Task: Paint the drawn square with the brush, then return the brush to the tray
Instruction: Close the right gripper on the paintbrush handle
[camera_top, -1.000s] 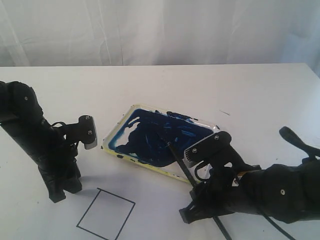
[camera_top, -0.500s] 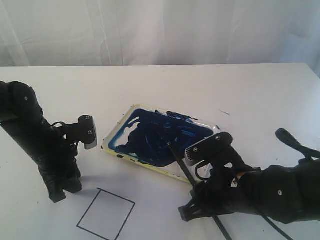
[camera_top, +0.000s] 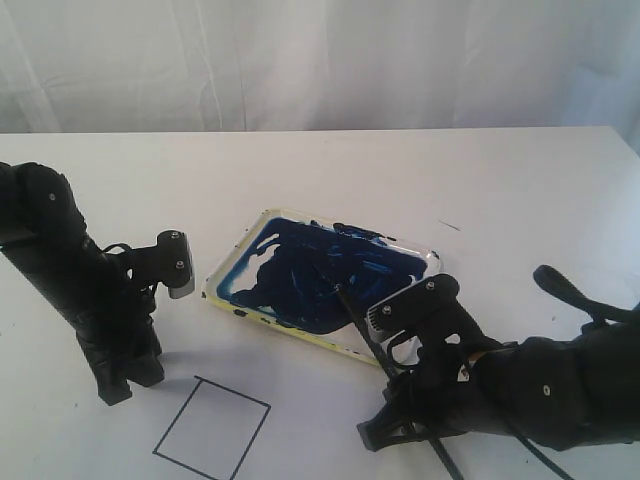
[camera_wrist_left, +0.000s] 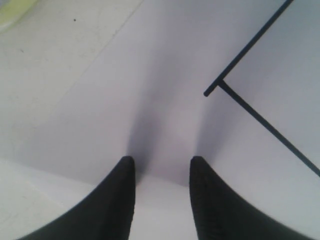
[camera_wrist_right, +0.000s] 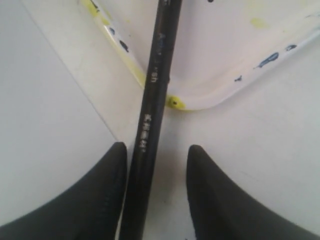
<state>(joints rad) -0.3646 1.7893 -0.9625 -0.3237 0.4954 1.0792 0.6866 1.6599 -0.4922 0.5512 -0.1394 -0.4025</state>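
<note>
Count: one table (camera_top: 500, 190); one tray (camera_top: 224, 268); one brush (camera_top: 356, 320); one drawn square (camera_top: 212, 428); two arms, each with one gripper.

Tray: lies at mid-table, its floor covered almost wholly with dark blue paint; the right wrist view shows only one rounded, yellow-edged corner (camera_wrist_right: 210, 95).

Brush: slants from the tray floor over the near rim and through the right gripper (camera_top: 390, 432); its tip is hard to separate from the dark paint; its handle end is cut off at the lower edge of the exterior view. In the right wrist view the shaft (camera_wrist_right: 152, 85) runs between the two fingers (camera_wrist_right: 102, 200); it lies against one finger, with a strip of bare table visible beside the other; the fingers stand apart around the shaft, not pressed onto it on both sides.

Drawn square: lies on the table in front of the tray, well apart from it, interior plain white; its nearest corner meets the frame edge. The left wrist view shows one corner only (camera_wrist_left: 220, 82).

Left gripper (camera_top: 130, 383): stands just beside the drawn square, off its lines; its fingers (camera_wrist_left: 117, 200) are parted, with only table between them.
</note>
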